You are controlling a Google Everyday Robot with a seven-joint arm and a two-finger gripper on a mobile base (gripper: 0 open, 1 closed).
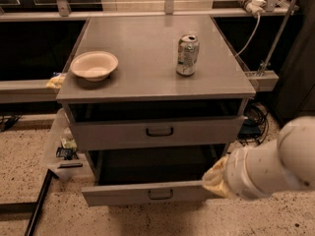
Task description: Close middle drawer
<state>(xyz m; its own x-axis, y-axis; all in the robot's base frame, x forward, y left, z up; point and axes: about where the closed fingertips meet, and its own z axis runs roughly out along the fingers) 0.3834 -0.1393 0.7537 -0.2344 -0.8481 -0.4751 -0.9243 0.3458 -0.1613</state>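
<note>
Tool sitting at the right end of the drawer front, contact unclear, state cannot be told | middle drawer hanging pulled out below the worktop, long axis running left-right, front facing the camera, handle lying left of tool | closing push likely heading straight back.

Single view only: grey flat-topped metal cabinet is viewed from the front and above, camera pitched steeply down at close range, so top surface and drawer fronts are both framed. White cylindrical robot arm is seen at the lower right edge, with the gripper located at the right end of the open wide grey metal middle drawer.
</note>
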